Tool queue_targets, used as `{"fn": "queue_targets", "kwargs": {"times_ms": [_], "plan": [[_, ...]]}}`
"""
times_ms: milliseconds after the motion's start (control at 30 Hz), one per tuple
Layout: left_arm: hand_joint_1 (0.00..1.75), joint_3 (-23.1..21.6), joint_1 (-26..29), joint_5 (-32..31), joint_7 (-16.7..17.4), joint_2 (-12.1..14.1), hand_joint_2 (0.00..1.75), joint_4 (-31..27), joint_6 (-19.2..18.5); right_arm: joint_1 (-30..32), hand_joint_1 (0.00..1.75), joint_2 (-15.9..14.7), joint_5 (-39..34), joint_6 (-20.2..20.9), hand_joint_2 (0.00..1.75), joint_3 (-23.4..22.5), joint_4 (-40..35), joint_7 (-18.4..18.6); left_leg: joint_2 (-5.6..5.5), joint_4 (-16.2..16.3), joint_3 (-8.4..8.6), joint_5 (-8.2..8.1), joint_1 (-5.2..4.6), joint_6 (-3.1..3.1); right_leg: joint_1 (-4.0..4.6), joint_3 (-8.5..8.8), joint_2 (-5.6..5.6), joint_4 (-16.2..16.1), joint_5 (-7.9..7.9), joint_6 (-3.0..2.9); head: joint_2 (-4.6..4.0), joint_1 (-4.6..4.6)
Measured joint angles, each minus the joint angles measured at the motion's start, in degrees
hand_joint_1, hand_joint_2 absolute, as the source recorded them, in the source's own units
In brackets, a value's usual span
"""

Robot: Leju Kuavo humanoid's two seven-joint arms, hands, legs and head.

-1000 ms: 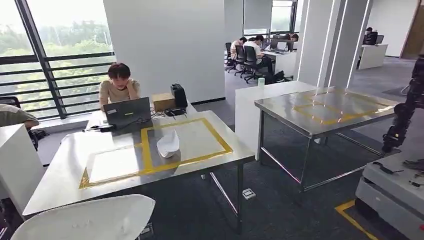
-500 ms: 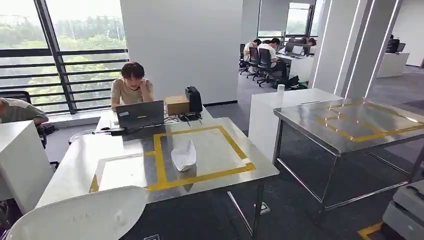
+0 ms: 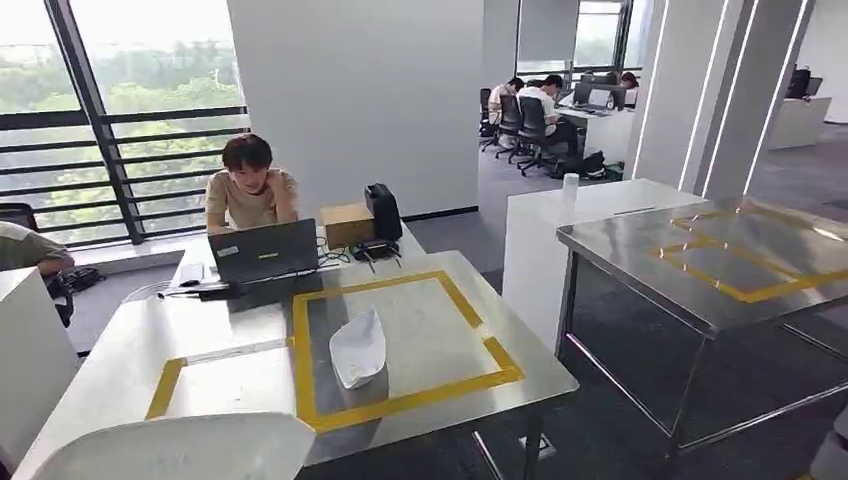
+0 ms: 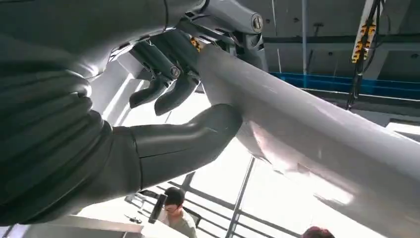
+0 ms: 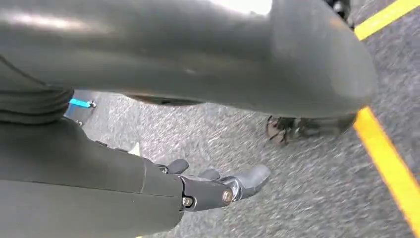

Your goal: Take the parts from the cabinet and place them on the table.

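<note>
**White part held up in the left robot hand**

White and curved, a big part (image 3: pixel 175 445) sits at the bottom edge of the head view, in front of the shiny steel tabletop (image 3: pixel 130 345). Yellow tape (image 3: pixel 400 400) makes a square on that tabletop. A smaller white part (image 3: pixel 358 347) lies inside the square, near its left side. Bright window glare (image 3: pixel 228 378) lies on the steel just left of the square. At the far end stands an open laptop (image 3: pixel 264 252), and a person (image 3: pixel 248 190) sits behind it. A brown box (image 3: pixel 347 224) and a black device (image 3: pixel 382 211) stand beside the laptop. A second steel tabletop (image 3: pixel 720 260) with yellow tape stands well apart on the right. More people sit at desks far back in the room.

From the left wrist, the left robot hand (image 4: pixel 168 94) holds the big white part (image 4: pixel 317 144). The thick grey thumb (image 4: pixel 193 136) presses on one side of it, and the dark fingers (image 4: pixel 163 82) curl over its edge on the other side.

From the right wrist, the right robot hand (image 5: pixel 213 186) hangs over grey carpet (image 5: pixel 307 198). Its fingers are loose and apart, with nothing in them. A yellow line (image 5: pixel 391 168) runs across the carpet.
</note>
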Motion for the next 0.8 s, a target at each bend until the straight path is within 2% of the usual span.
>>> {"fn": "queue_targets", "kwargs": {"times_ms": [33,67,100,133,167,200,233,267,300,333,400,433,467,500,533,567,600,633,667,700,733,767,800], "plan": [[1.75,0.3,0.1,0.1,-0.4,-0.1,1.75,0.2,0.0,0.2,0.0,0.0,0.0,0.0,0.0,0.0,0.0,0.0,0.55,-3.9,-0.67,10.3,0.18,-0.1,0.03,0.47,0.02,-0.3,-1.28,0.41,0.0,-0.07],[1.75,0.7,0.3,0.4,-0.8,-0.2,1.75,0.5,0.0,0.0,0.0,-0.1,0.0,0.0,0.0,0.0,0.0,0.0,1.33,-6.3,-1.56,16.6,0.07,0.1,0.14,1.94,0.12,0.3,-2.52,0.68,-0.13,-0.15],[1.75,1.1,0.5,0.5,-1.2,-0.4,1.75,0.6,-0.1,-0.1,0.0,-0.1,0.0,0.1,0.0,0.0,0.0,0.0,1.2,-5.5,-0.63,15.33,-0.2,0.64,0.52,2.55,0.21,-0.6,-3.39,1.29,-0.13,-0.04],[1.75,1.4,0.8,0.6,-1.4,-0.5,1.75,0.4,0.0,-0.1,0.0,-0.1,-0.1,0.1,0.0,0.0,0.0,0.1,0.64,-5.8,-0.25,14.79,-0.13,1.38,0.41,4.38,0.05,-1.3,-2.95,1.88,-0.13,-0.09],[1.75,1.6,0.6,0.6,-1.8,-0.7,1.75,0.3,0.0,0.0,0.0,-0.1,-0.1,0.1,0.0,0.0,0.0,0.1,0.61,-6.3,0.53,14.34,0.01,1.78,0.43,3.8,-0.05,-0.3,-1.37,2.26,-0.13,-0.03],[1.75,1.9,0.7,0.6,-2.2,-0.7,1.75,0.2,0.0,-0.1,0.0,-0.1,-0.1,0.1,0.0,0.0,0.0,0.2,0.17,-6.9,1.81,13.84,0.0,2.23,0.21,2.23,-0.06,2.8,0.52,2.41,-0.13,0.06],[1.75,2.2,0.9,0.6,-2.4,-1.2,1.75,0.2,0.0,-0.1,0.0,-0.1,-0.2,0.1,0.0,0.0,0.0,0.0,0.15,-7.4,3.3,13.0,-0.04,2.77,0.11,-0.63,-0.16,7.7,3.12,2.47,-0.13,0.13],[1.75,2.3,0.8,0.6,-2.8,-1.4,1.75,0.3,0.0,-0.2,0.0,-0.1,-0.3,0.1,0.0,0.0,0.0,-0.1,0.11,-7.9,4.62,12.19,-0.16,3.05,0.16,-3.59,-0.19,11.8,4.11,2.39,-0.13,0.13],[1.75,2.4,0.7,0.6,-2.8,-1.7,1.75,0.4,0.0,-0.2,0.0,-0.1,-0.4,0.1,0.0,0.0,0.0,-0.2,0.03,-8.3,5.99,11.32,-0.23,3.27,0.28,-6.61,-0.18,14.9,3.27,2.41,-0.13,0.17],[1.75,2.5,0.6,0.3,-2.4,-2.0,1.75,0.6,0.0,-0.2,0.0,0.0,-0.4,0.1,0.0,0.0,0.0,-0.4,-0.12,-8.8,7.68,10.19,-0.33,3.36,0.46,-9.69,-0.2,16.6,0.33,2.43,-0.13,0.17],[1.75,2.5,0.1,-0.2,-0.4,-2.1,1.75,1.2,0.0,0.0,0.0,0.1,-0.5,0.1,0.0,0.1,0.0,-0.5,-0.54,-9.6,11.18,8.09,-0.63,3.64,0.53,-13.89,-0.2,16.3,-6.1,2.42,-0.13,0.17],[1.75,2.5,-0.2,-0.6,0.8,-2.1,1.75,1.6,0.0,0.1,0.0,0.2,-0.6,0.1,0.0,0.1,0.0,-0.5,-0.8,-10.0,13.22,6.86,-0.81,3.68,0.57,-15.5,-0.2,14.6,-7.94,2.18,-0.13,0.15],[1.75,2.5,-0.5,-0.9,2.1,-2.1,1.75,1.9,0.0,0.2,0.0,0.2,-0.6,0.1,0.0,0.1,0.0,-0.7,-0.89,-10.3,15.03,5.72,-1.0,3.68,0.66,-16.54,-0.19,12.0,-7.26,1.86,-0.13,0.17],[1.75,2.4,-0.9,-1.1,3.6,-2.1,1.75,2.4,0.0,0.2,0.0,0.3,-0.6,0.1,0.0,0.1,0.0,-1.0,-0.9,-10.6,16.63,4.51,-1.21,3.67,0.85,-17.26,-0.17,8.7,-3.37,1.36,-0.13,0.15],[1.75,2.2,-1.4,-1.1,5.4,-2.0,1.75,3.2,0.0,0.3,0.0,0.3,-0.6,0.1,0.0,0.1,0.0,-1.2,-0.85,-10.8,17.84,3.22,-1.25,3.67,1.11,-17.67,-0.17,4.8,4.6,0.71,-0.13,0.15],[1.75,1.9,-2.1,-1.0,6.7,-1.9,1.75,4.2,-0.2,0.6,0.0,0.2,-0.6,0.1,0.0,0.1,0.0,-1.3,-1.05,-10.5,18.93,1.85,-1.42,3.44,1.72,-18.51,-0.16,0.5,14.12,0.34,-0.18,0.02],[1.75,1.6,-2.8,-0.9,7.8,-1.7,1.75,5.2,-0.8,0.4,0.0,0.4,-0.6,0.1,0.0,0.2,0.0,-1.3,-1.76,-10.9,19.93,0.55,-1.41,2.97,2.05,-17.62,0.03,1.0,14.46,0.37,-0.2,0.13],[1.75,1.3,-3.1,-0.2,8.9,-1.7,1.75,5.5,-1.9,0.3,0.0,0.3,-0.6,0.1,0.0,0.2,0.0,-1.4,-1.6,-11.5,21.44,-0.18,-1.06,2.82,2.41,-16.99,0.14,1.0,13.73,0.37,-0.2,0.0],[1.75,1.1,-3.5,0.7,9.8,-1.6,1.75,5.9,-2.9,0.2,0.0,0.4,-0.6,0.1,0.0,0.2,0.0,-1.4,-1.74,-10.3,21.97,1.39,-0.87,2.28,2.48,-15.96,0.3,0.6,13.01,0.01,-0.2,0.04],[1.75,1.1,-4.3,1.6,10.5,-1.5,1.75,6.7,-4.0,-0.2,0.0,0.4,-0.6,0.1,0.0,0.2,0.0,-1.4,-1.75,-7.9,20.91,2.74,-0.7,1.99,2.39,-14.56,0.17,0.4,12.45,-0.46,-0.2,0.13],[1.75,0.9,-5.0,2.6,11.2,-1.4,1.75,7.8,-5.5,-0.2,0.0,0.4,-0.6,0.1,0.0,0.2,0.0,-1.4,-1.17,-3.9,19.08,4.37,-0.6,1.82,2.27,-13.61,0.13,0.1,12.2,-0.97,-0.2,0.15],[1.75,0.8,-5.8,4.8,12.1,-1.4,1.75,8.7,-7.8,-0.4,0.0,0.4,-0.6,0.1,0.0,0.2,0.0,-1.4,-0.64,0.4,16.51,5.46,-0.64,1.48,2.15,-12.61,0.12,-0.1,11.45,-1.48,-0.2,0.07],[1.75,0.7,-6.8,7.5,12.9,-1.2,1.75,9.7,-11.0,-0.6,0.0,0.4,-0.5,0.0,0.0,0.2,0.0,-1.5,-0.44,3.4,13.83,4.51,-0.57,1.13,2.06,-11.78,0.13,-0.4,10.78,-1.81,-0.2,0.02]]}}
